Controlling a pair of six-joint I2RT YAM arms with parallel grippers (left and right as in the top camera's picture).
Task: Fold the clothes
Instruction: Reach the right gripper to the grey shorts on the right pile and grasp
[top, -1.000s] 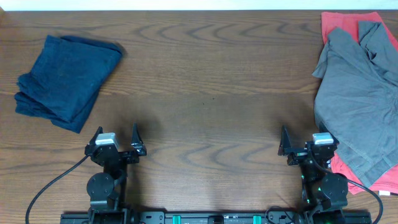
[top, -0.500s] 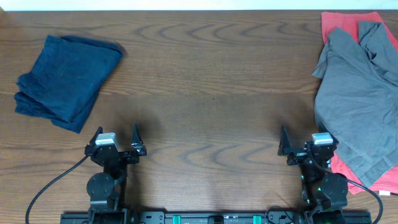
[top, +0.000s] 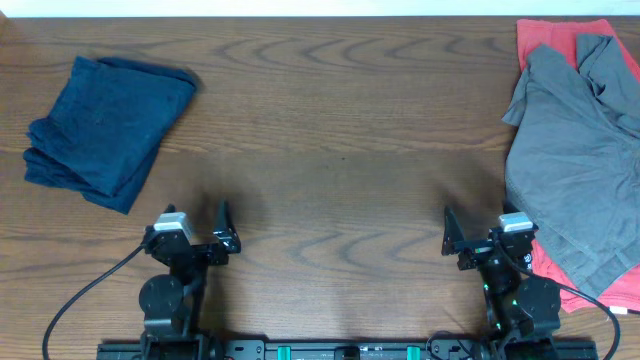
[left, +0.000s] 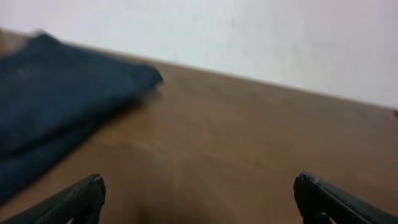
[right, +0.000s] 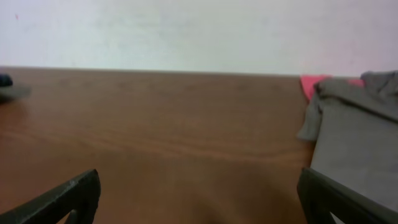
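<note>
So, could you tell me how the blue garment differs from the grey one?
The blue garment is folded into a compact stack; the grey garment lies spread and rumpled. The blue garment rests directly on the table; the grey garment overlaps a red cloth. Neither is gripped.

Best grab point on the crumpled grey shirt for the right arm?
Grip the crumpled grey shirt at its left edge, nearest the right gripper, coming in low from the table-centre side. That edge lies on the bare wooden table, not over the red cloth, so a pinch there likely takes the shirt alone.
</note>
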